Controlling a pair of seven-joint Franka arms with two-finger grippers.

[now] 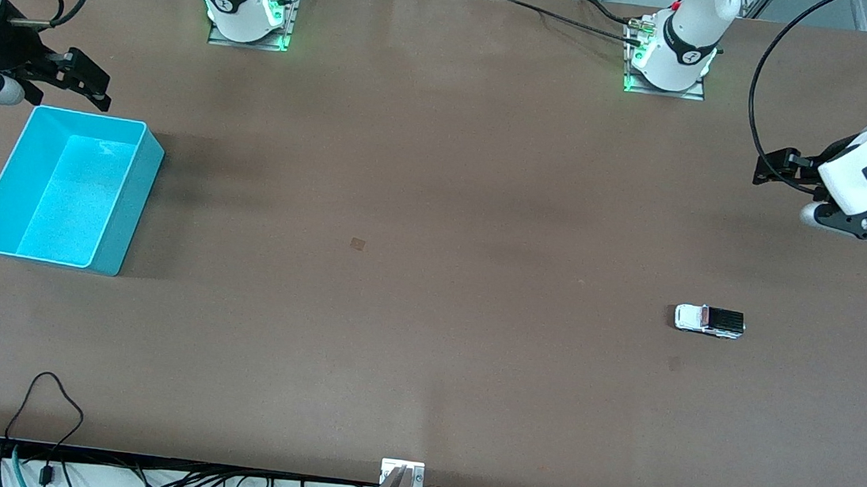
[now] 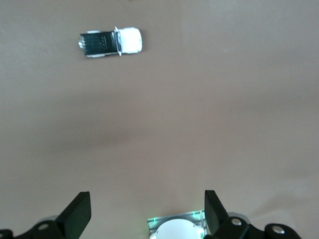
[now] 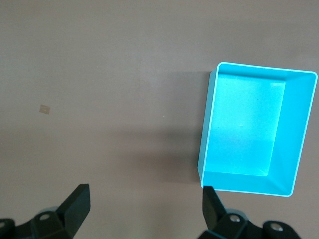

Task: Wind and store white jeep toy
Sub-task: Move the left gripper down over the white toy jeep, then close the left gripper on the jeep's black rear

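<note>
Lying on its wheels on the brown table (image 1: 438,196), the white jeep toy (image 1: 709,320) is being shown toward the left arm's end, well apart from everything else and nearer to the front camera than the left gripper's spot. Its black rear top is being turned toward that same end of the table, with the white hood pointing toward the middle. The left gripper (image 1: 776,167) is being held in the air over bare table, its fingers (image 2: 79,215) spread wide with nothing between them; in the left wrist view the jeep (image 2: 110,42) is being seen well clear of the fingertips. The right gripper (image 1: 83,78) is being held over the table at the right arm's end, high up and off to the side of the turquoise bin (image 1: 121,199), and its fingers (image 3: 77,205) are likewise being kept wide and empty. Nothing is being shown inside the bin.
</note>
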